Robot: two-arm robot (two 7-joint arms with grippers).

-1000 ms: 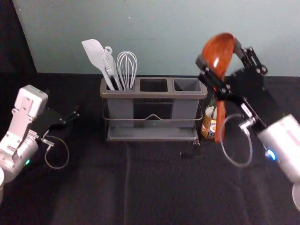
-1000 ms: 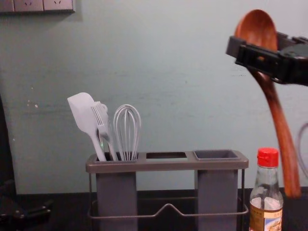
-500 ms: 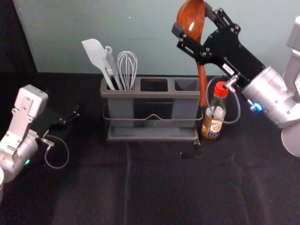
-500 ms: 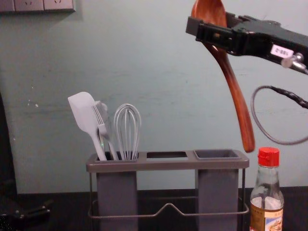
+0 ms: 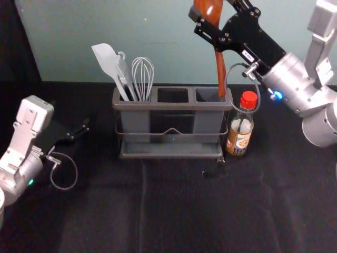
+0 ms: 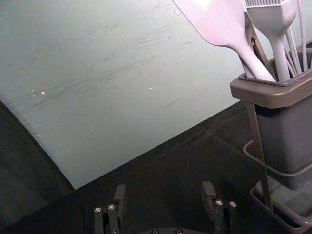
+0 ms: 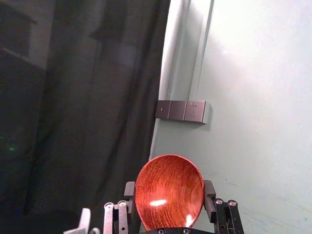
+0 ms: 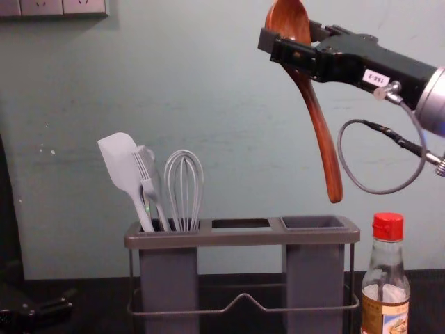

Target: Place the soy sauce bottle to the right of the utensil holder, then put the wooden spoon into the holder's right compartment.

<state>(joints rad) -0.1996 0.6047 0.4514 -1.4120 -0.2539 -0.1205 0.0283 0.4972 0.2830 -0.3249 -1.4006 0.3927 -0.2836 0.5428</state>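
Clasping the wooden spoon [image 8: 320,132] by its bowl, the right gripper [image 8: 290,36] holds it tilted, handle down, above the right end of the utensil holder [image 5: 171,106], near the worktop's [image 5: 179,211] back edge. The soy sauce bottle [image 5: 240,134] stands upright just beside that end. Left of the holder, the left gripper [image 5: 84,128] is parked, jaws spread apart.

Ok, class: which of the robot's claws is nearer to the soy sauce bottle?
Right. The right claw, gripping the spoon, is higher than the bottle and to its left; the left claw is low, beyond the holder's left end.
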